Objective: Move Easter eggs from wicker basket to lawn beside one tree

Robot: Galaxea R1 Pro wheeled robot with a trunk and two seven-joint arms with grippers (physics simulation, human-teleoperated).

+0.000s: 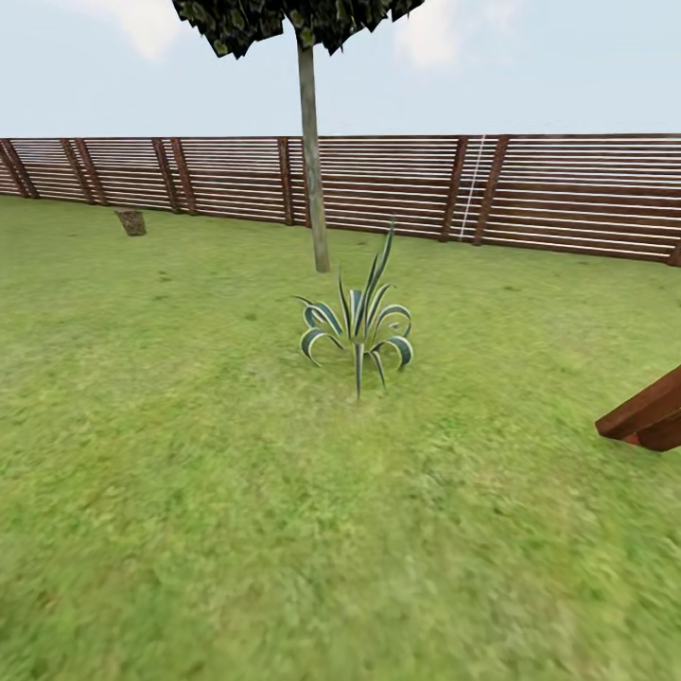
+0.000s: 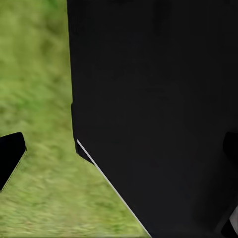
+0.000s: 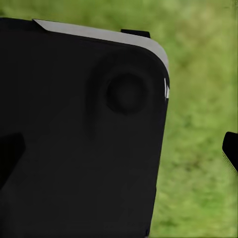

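You are at the step of travelling and searching: no egg is picked yet, as far as these views let you judge. At the far left of the head view, near the brown slatted wooden fence (image 1: 530, 194), a small brown woven object (image 1: 131, 222) stands on the wide green lawn (image 1: 170, 454); it is probably the wicker basket, but it is too small to be sure, and no eggs can be made out. Further right, the thin straight grey-brown tree trunk (image 1: 313, 161) rises to dark blocky foliage, and in front of it grows a spiky plant with striped green and white leaves (image 1: 361, 326). At the right edge a reddish-brown wooden beam (image 1: 653, 416) enters the picture.

In the left wrist view and the right wrist view, a black body panel covers much of the picture, with blurred grass behind. Both grippers look wide open.

For the next move, I judge you must turn left and drive toward the brown object until the basket is within reach.
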